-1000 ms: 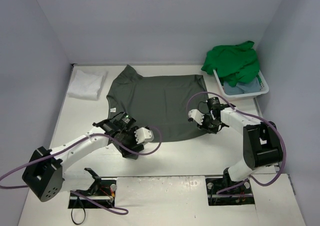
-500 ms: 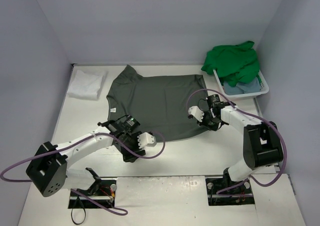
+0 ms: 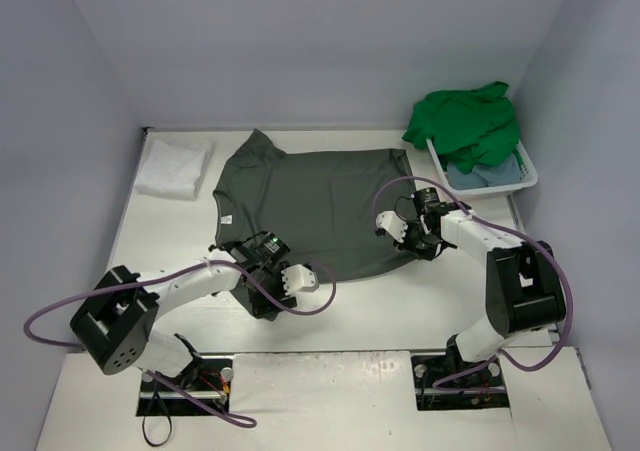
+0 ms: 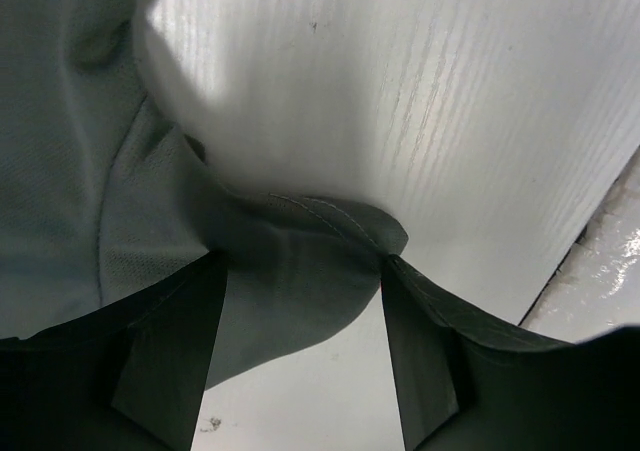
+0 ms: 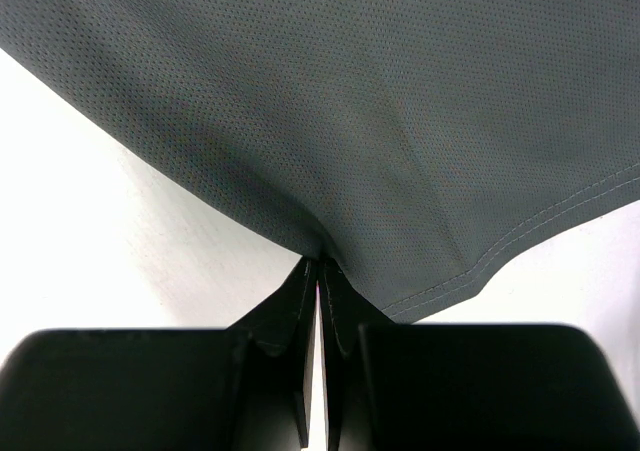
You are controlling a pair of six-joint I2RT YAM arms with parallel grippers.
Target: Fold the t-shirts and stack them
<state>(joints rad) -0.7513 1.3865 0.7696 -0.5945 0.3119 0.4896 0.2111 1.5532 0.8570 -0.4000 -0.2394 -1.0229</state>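
- Cloth is pinched in the right pincer point(image 5: 320, 276), its jaws pressed together on the near right corner of the grey shirt point(image 3: 320, 201).
- Opposite, the left pincer point(image 4: 300, 311) stands spread. A stitched flap of that shirt, likely a sleeve, lies ungripped between its 2 fingers point(image 4: 160, 371).
- From both pincers the shirt spreads flat across the table point(image 3: 350, 311) towards the back wall.
- It looks thin, light and floppy and will likely sag, so hems and corners seem the best holds.
- Far left, a white shirt point(image 3: 175, 166) lies folded.
- Far right, a green shirt point(image 3: 465, 121) and a blue shirt point(image 3: 490, 176) heap in the basket point(image 3: 530, 174).
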